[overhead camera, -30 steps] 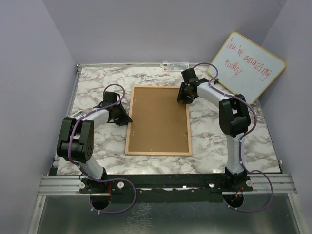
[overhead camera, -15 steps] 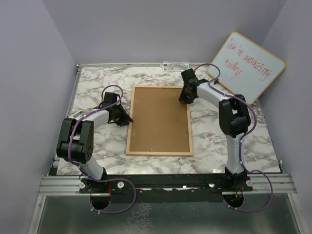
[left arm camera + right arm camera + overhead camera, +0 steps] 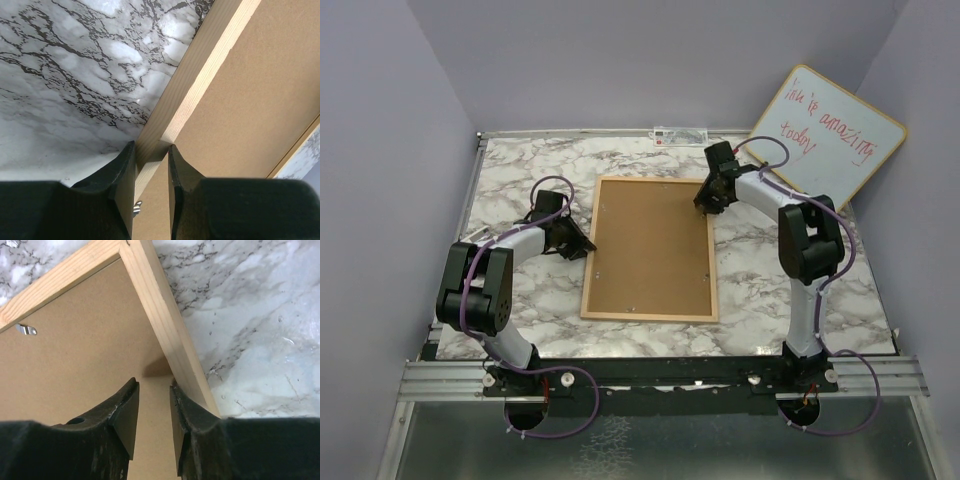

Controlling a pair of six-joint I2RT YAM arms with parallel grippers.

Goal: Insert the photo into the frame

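The frame (image 3: 650,317) hides its front face (only the brown backing board (image 3: 650,250) shows).

Soft even light; top view a bit grainy; small shadow ahead of right pincer (image 3: 153,387).

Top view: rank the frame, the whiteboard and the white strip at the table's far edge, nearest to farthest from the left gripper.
1. frame: right at the left gripper, its left rail between the jaws.
2. white strip: far table edge, near the middle.
3. whiteboard: far right corner, beyond the right arm.
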